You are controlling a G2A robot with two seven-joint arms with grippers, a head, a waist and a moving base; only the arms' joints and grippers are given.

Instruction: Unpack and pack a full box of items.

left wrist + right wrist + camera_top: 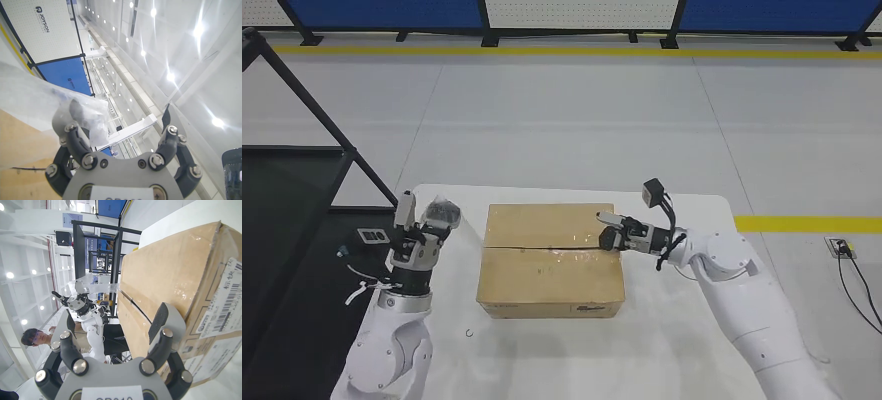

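Sitting wide open, left gripper [121, 113] has its 2 fingers spread, nothing pinched between them. Clear tape [94, 117] is stuck in a crumpled wad on 1 finger. From that wad, in the right wrist view, a strip of it stretches across to the seam on top of the cardboard box [542, 270]. Box sits beside this gripper, on its tape-covered finger's side, apart from it.

Right gripper [115, 323] is also open, fingers spread, holding nothing. It is at the box's opposite end, level with the top edge. 1 finger lies over the top flap just beside the seam; the other is off the box in open air. Cannot tell if the finger touches the cardboard. White label [223, 298] is on the box's end face, just beside that near finger.

Box flaps are down, dark seam gap between them, box flat on the white table [672, 340], between the 2 grippers.
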